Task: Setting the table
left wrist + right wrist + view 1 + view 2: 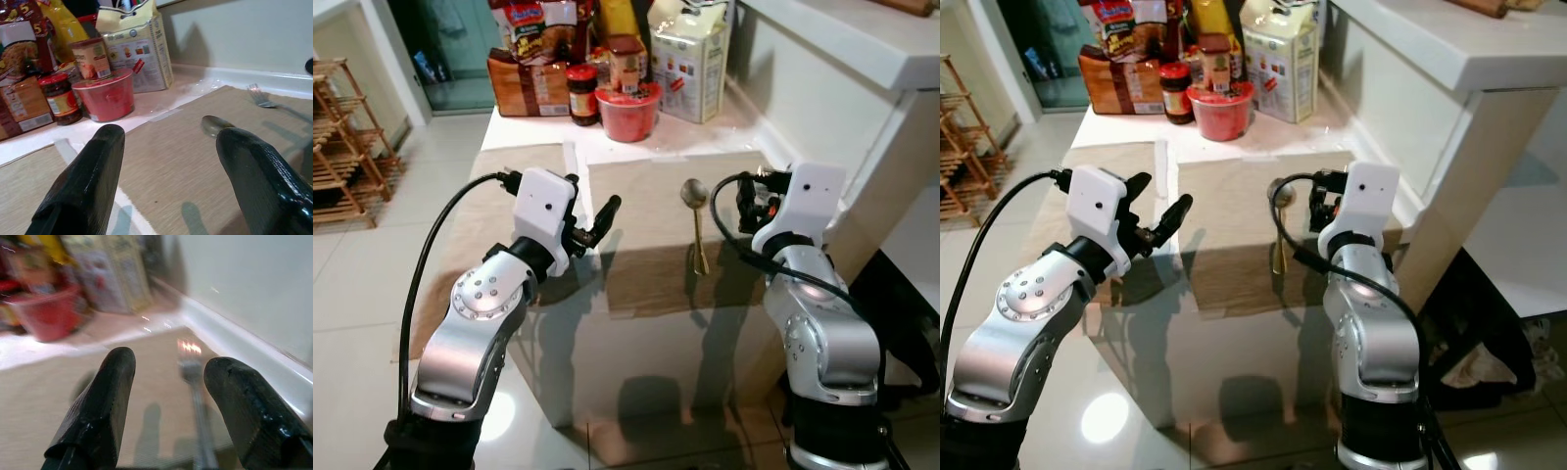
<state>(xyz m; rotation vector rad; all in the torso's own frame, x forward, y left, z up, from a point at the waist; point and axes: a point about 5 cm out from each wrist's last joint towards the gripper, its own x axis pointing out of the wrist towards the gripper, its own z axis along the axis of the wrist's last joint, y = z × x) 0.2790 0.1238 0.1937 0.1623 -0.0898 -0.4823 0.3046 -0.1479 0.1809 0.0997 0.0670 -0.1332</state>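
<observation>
A gold-handled spoon [695, 220] lies lengthwise on a beige placemat [646, 186] in the middle of the table. A silver fork [193, 367] lies on the same mat near the white wall, to the right of the spoon [215, 125]. My right gripper [166, 396] hovers low over the mat's right side, open, with the fork in line between its fingers; nothing is held. My left gripper [590, 201] is raised over the mat's left edge, open and empty, pointing toward the spoon.
A second beige mat [499, 196] lies at the left. At the table's far end stand a red bowl [628, 113], a jar [582, 95], a carton [690, 59] and snack packs [529, 83]. A white counter [842, 44] borders the right; a wooden rack [342, 147] stands left.
</observation>
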